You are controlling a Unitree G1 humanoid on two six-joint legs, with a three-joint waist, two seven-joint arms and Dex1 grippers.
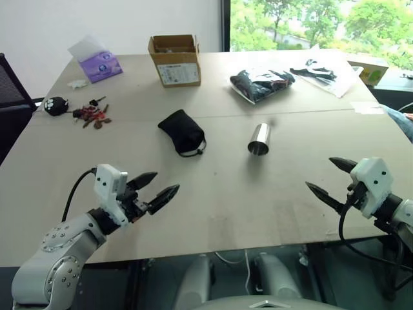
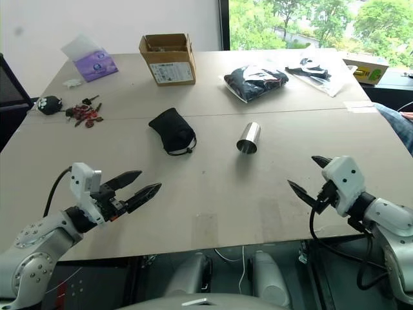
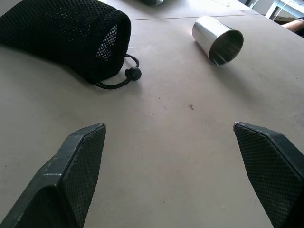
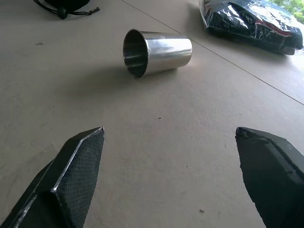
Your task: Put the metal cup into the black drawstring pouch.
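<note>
The metal cup [image 1: 259, 139] lies on its side near the middle of the table, its open mouth toward me; it shows too as the cup [image 4: 156, 51] and the cup [image 3: 217, 40]. To its left lies the black drawstring pouch [image 1: 182, 131], cord at its near end, also seen as the pouch [image 3: 66, 35]. My left gripper [image 1: 158, 187] hovers open over the near left of the table, apart from the pouch. My right gripper [image 1: 330, 179] hovers open at the near right, apart from the cup. Both are empty.
At the back stand a cardboard box [image 1: 175, 60], a purple tissue pack [image 1: 100, 66] and a clear plastic bag of black items [image 1: 261, 84]. Small red and black bits [image 1: 93, 116] lie at the left. The table's near edge [image 1: 213, 248] runs below both grippers.
</note>
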